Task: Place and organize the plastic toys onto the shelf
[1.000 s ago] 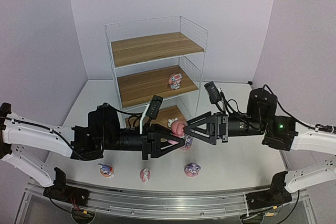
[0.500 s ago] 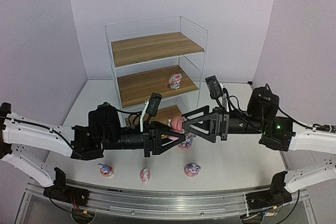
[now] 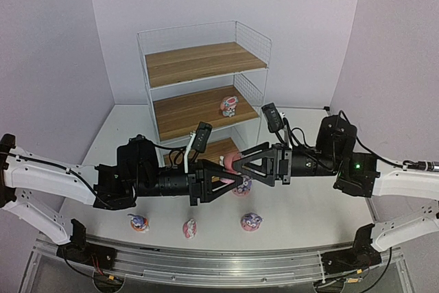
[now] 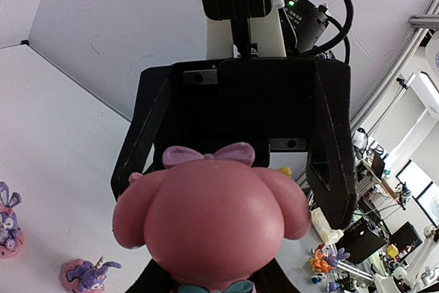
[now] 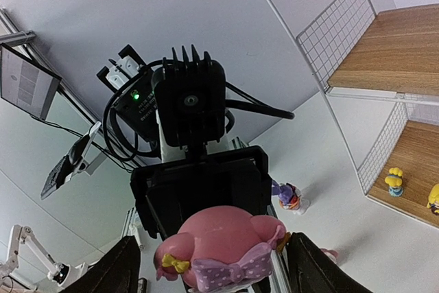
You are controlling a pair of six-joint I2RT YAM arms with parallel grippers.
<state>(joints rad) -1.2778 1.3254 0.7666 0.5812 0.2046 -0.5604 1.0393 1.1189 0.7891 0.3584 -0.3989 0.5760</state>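
Nearest me, on the white table (image 3: 309, 214), three small plastic figurines stand in a row. There is a purple bunny on a pink base (image 3: 138, 222), a pink-and-white figurine (image 3: 189, 228) and a second purple bunny (image 3: 251, 221).

Just beyond them my two arms meet nose to nose above the table. My left gripper (image 3: 232, 176) is clamped on the lower body of a pink round-headed plastic figure with a lilac bow (image 4: 212, 217), holding it clear of the table. My right gripper (image 3: 244, 164) faces it with jaws spread, one finger on each side of the pink head, and I see a gap on both sides. Beneath the grippers a partly hidden figurine (image 3: 241, 187) sits on the table.

Farthest back is the tall white wire-grid shelf with brown wood-grain boards (image 3: 199, 63). A pink-and-white hatted figure (image 3: 230, 106) stands on its middle board near the right end. From the right wrist I see small yellow figures (image 5: 394, 181) on the bottom board.
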